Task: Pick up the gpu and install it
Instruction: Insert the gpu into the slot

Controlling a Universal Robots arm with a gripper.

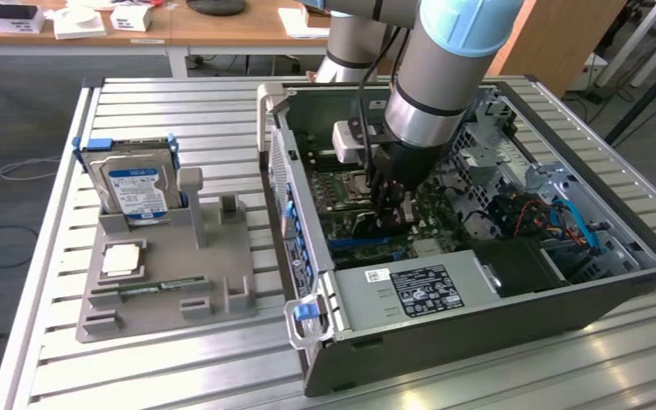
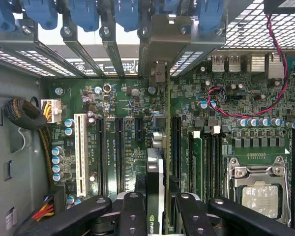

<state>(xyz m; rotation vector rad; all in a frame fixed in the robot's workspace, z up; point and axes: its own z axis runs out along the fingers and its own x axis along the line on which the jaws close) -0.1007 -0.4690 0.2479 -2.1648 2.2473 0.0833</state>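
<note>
Closest to the wrist camera, the black fingers [image 2: 132, 211] of the gripper [image 2: 156, 204] are clamped on the gpu [image 2: 155, 167]. The card is seen edge-on between them, and its black face carries the green-and-white Nvidia eye mark just by the fingers. The card stands on edge over the green motherboard [image 2: 128, 98], in line with the black expansion slots [image 2: 119, 152]. A long white slot [image 2: 80, 152] lies off to one side and the silver CPU socket [image 2: 258, 189] to the other. The white print on the board is too small to read. Farther on, a red cable [image 2: 280, 93] loops across the board, and the far wall of the case has a row of blue clips [image 2: 83, 12] above the slot openings. In the exterior view, the nearest writing is the black-and-white label [image 1: 413, 290] on the grey power supply at the front of the open computer case [image 1: 477, 342]; its text cannot be made out. To the exterior view's left, on the slatted metal table [image 1: 134, 367], a grey holder [image 1: 168, 273] carries a hard drive [image 1: 137, 184] standing upright with a blue-and-white label. The arm [image 1: 442, 77], grey with a light-blue cap, comes down steeply from above. Its wrist points straight down into the middle of the case, over the board. Beyond it stands a wooden desk [image 1: 225, 30].
</note>
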